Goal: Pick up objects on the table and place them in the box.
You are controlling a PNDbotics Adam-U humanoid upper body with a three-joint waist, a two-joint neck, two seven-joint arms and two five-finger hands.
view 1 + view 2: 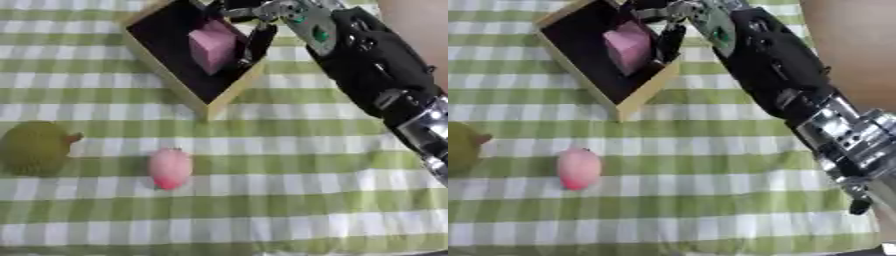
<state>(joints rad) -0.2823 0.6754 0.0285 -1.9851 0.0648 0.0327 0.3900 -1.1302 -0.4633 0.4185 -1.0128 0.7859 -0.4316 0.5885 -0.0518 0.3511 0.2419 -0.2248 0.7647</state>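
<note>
Pink block (212,47) inside the wooden box (229,90), right hand (262,22) just beside it, fingers relaxed.

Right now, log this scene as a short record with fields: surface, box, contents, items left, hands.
surface: green and white checked cloth
box: wooden box, dark inside, at the back, slightly left of centre
contents: pink block inside the box
items left: pink egg-shaped object and yellow-green round object on the cloth, apart from each other
right hand: right hand over the box beside the block; grip unclear
left hand: not seen
</note>
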